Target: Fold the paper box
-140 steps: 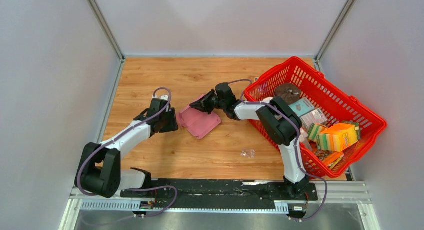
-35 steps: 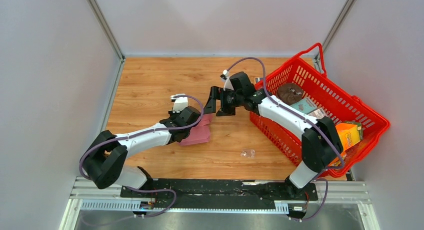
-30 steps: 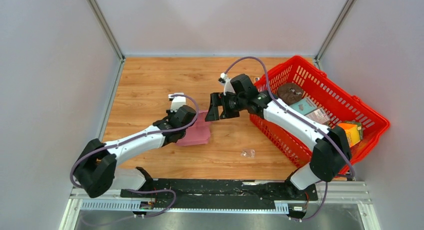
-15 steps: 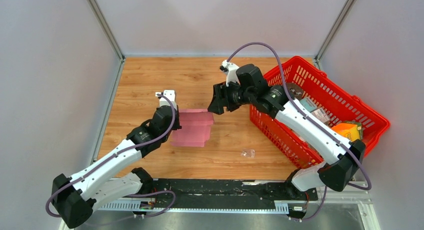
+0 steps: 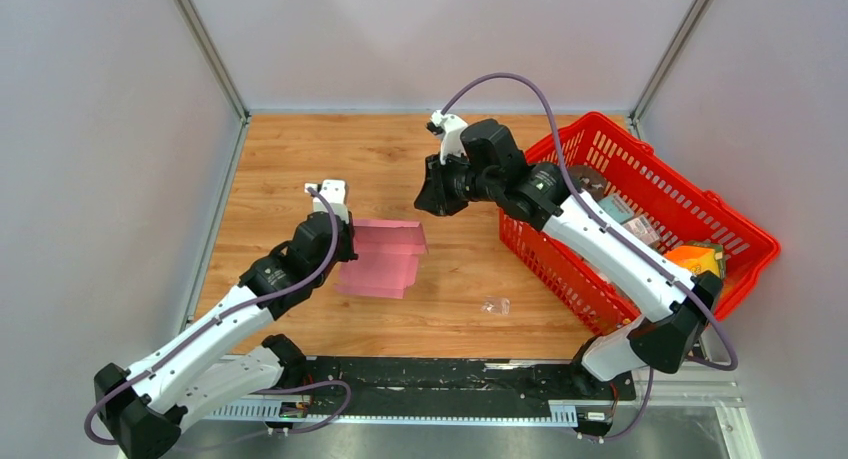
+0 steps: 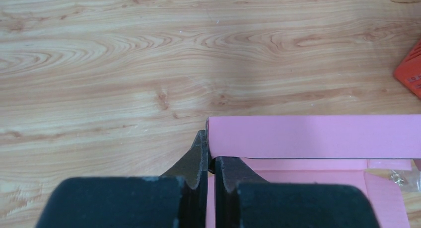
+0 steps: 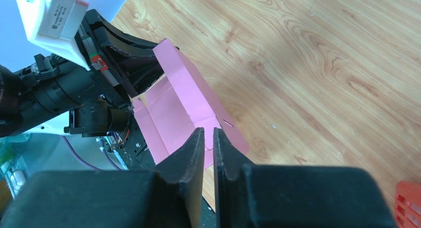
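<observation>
The pink paper box (image 5: 385, 259) is held partly folded above the wooden table, with its far flap standing up. My left gripper (image 5: 338, 241) is at the box's left edge, shut on the raised flap's corner (image 6: 211, 156); the flap's long pink panel (image 6: 313, 136) runs off to the right. My right gripper (image 5: 428, 197) hangs above the table beyond the box's far right corner, touching nothing. Its jaws (image 7: 208, 132) stand almost together with nothing between them. The right wrist view looks down on the paper box (image 7: 186, 96) and the left gripper (image 7: 121, 64).
A red basket (image 5: 610, 139) full of goods stands at the right, close behind the right arm. A small clear scrap (image 5: 494, 305) lies on the wood near the front. Grey walls close in the table's left, back and right sides.
The right gripper has closed from wide open and lifted back, away from the paper box. The left arm has drawn back to the left, keeping hold of the box's edge.
</observation>
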You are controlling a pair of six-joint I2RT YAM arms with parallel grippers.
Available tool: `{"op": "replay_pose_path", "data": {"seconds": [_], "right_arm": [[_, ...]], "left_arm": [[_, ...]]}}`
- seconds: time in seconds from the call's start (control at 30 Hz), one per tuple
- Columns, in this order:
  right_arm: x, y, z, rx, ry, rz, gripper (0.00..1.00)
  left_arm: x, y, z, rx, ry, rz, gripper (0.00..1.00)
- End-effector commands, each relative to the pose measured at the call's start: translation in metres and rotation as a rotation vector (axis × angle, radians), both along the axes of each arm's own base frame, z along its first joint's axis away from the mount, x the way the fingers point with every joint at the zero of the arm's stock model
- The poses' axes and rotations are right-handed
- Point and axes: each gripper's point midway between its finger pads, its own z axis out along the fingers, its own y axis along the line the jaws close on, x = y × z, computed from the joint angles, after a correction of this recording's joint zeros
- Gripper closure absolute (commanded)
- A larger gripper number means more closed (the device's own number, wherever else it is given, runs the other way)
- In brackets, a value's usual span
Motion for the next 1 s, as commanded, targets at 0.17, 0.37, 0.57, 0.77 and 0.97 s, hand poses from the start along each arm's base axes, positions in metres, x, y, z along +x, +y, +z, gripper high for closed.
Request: {"op": "replay_pose_path", "data": {"seconds": [0.17,0.37,0.57,0.77,0.97], "right_arm": [[-0.015,0.015,-0.018,-0.024,0.014,0.030,0.95],[-0.021,0.022,-0.030,-0.026,0.038,0.038,0.98],[-0.022,0.031,-0.028,0.044,0.078,-0.001,0.99],[-0.018,0.036,-0.029,0.218,0.210,-0.124,0.99],[-0.005,0.022,-0.020,0.237,0.197,-0.130,0.79]], "left_arm": [[0.003,0.000,0.032,-0.042,-0.051,0.006,1.00],[0.003,-0.002,0.040,-0.070,-0.057,0.011,1.00],[0.001,-0.002,0.042,-0.094,-0.051,0.021,1.00],[-0.001,-0.006,0.047,-0.165,-0.051,0.031,1.00],[0.000,-0.009,0.044,-0.179,-0.044,0.027,1.00]]}}
